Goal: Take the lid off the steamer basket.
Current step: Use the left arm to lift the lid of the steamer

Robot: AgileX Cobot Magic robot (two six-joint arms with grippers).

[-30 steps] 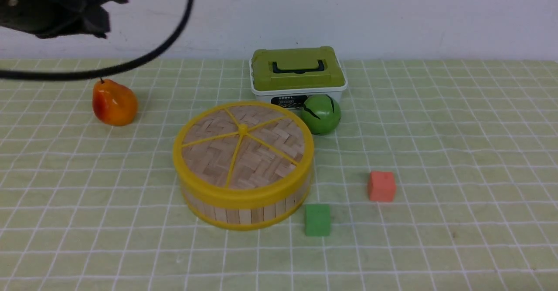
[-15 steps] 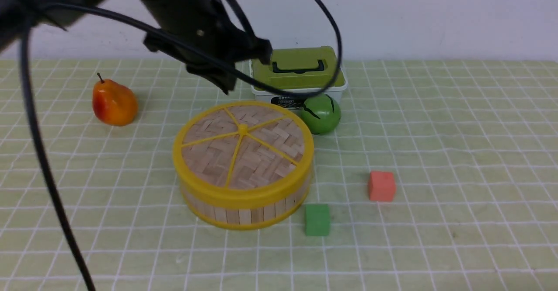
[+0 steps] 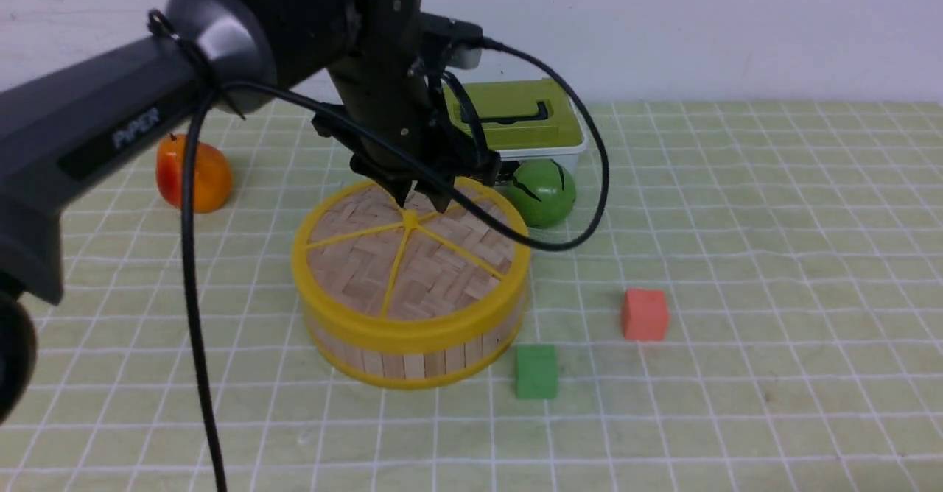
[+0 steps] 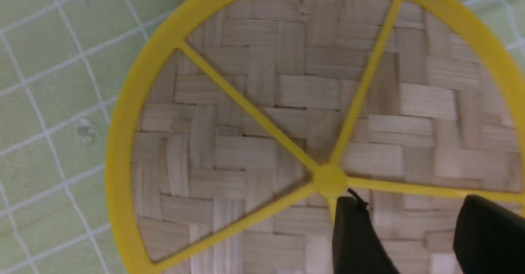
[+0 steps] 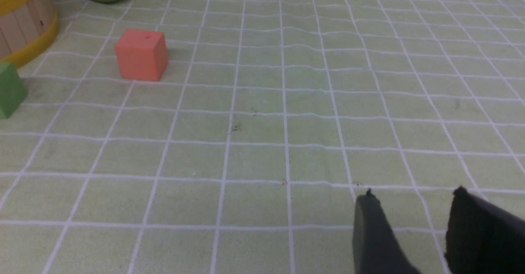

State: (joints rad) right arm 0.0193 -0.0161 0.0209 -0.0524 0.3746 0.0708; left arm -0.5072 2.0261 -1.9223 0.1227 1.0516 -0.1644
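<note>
White letters spelling "PIPER" run along the black left arm [image 3: 136, 127]. The dark label [image 3: 508, 174] on the box [image 3: 538, 127] sits mostly hidden behind the left pincer [image 3: 421, 203], so its print is unreadable.

The counter [image 3: 737, 219] is carrying one basket [image 3: 412, 363], one lid [image 3: 427, 271], one box [image 3: 545, 127], one pear [image 3: 210, 179], one ball [image 3: 545, 194] and two cubes: red cube [image 3: 644, 315], green cube [image 3: 536, 372].

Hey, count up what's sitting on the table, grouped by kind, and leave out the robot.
Cubes: 2, green cube, red cube.
Fruit: 2, pear, green melon.
Containers: 2, steamer basket, green-lidded box.
Total: 6.
</note>
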